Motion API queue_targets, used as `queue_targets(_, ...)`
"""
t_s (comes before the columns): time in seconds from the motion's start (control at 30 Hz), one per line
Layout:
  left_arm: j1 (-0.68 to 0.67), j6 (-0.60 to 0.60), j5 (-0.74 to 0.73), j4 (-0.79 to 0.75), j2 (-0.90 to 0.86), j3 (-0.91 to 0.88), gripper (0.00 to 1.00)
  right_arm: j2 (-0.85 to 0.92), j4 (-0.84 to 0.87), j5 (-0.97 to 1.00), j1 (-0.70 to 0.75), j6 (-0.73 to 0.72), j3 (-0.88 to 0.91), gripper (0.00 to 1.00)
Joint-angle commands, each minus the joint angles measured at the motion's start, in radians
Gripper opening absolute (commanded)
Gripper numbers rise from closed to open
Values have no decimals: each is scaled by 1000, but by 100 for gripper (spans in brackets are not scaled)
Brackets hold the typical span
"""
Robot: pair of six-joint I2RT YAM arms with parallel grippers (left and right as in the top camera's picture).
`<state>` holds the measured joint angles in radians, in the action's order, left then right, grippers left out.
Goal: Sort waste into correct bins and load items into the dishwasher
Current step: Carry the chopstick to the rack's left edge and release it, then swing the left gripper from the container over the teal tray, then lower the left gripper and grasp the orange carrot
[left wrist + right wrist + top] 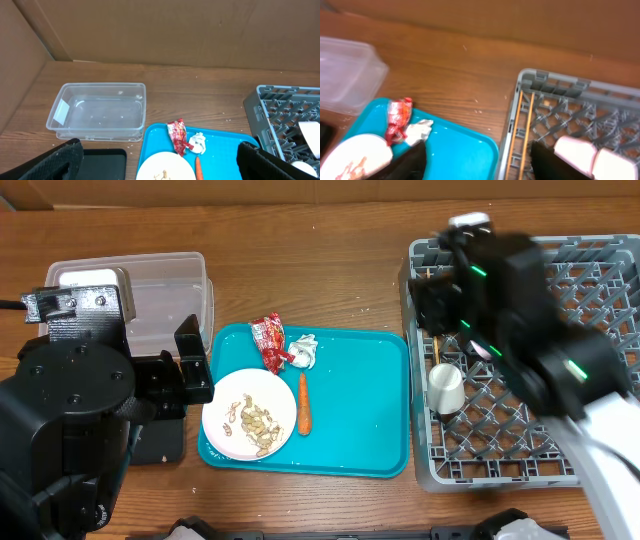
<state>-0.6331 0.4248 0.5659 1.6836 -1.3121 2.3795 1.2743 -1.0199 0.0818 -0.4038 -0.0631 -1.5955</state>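
Note:
On the teal tray lie a red wrapper (270, 340), a white tissue (303, 350), a carrot (303, 405) and a white plate (222, 408) with nut scraps (255, 425). My left gripper (195, 365) is open and empty, above the black tray (160, 442) at the teal tray's left edge; the clear tub (150, 280) is behind it. My right gripper (475, 162) is open and empty over the grey rack's (500, 465) left rim. Chopsticks (520, 127) and a white cup (446, 388) lie in the rack. The bowls are not clearly visible.
The teal tray (360, 440) sits between the black tray and the rack. A brown cardboard wall (160, 30) runs along the back and left of the wooden table. The right arm (520, 310) covers much of the rack in the overhead view.

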Motion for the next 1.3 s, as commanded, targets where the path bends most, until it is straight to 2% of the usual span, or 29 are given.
queue_targets(0.0, 6, 21, 17, 0, -3, 4, 100, -129, -50, -31, 2, -69, -18, 100)
queue_targets(0.33, 6, 21, 14, -2, -3, 4, 100, -293, -165, 5, 2, -76, -18, 100)
queue_targets(0.43, 6, 21, -109, -66, -3, 4, 100, -291, -165, 5, 2, -76, -16, 100)
queue_targets(0.53, 6, 21, -121, -89, -8, 4, 100, -286, -166, 5, 2, -76, -15, 100)
queue_targets(0.6, 6, 62, -175, -85, -16, 4, 100, -278, -166, 5, 2, -76, -15, 100)
queue_targets(0.73, 6, 62, -251, -18, -56, -16, 100, -264, -166, 5, 2, -76, -15, 100)
queue_targets(0.8, 6, 46, -252, 6, -91, -64, 100, -255, -165, 5, 2, -76, -15, 100)
queue_targets(0.97, 7, 134, -241, 0, -187, -269, 100, -229, -166, 5, 2, -76, -15, 100)
queue_targets(1.07, 7, 176, -284, -58, -262, -401, 100, -212, -165, 5, 2, -76, -15, 100)
queue_targets(1.27, 7, 253, -478, -257, -423, -677, 94, -166, -166, -5, 2, -76, -15, 100)
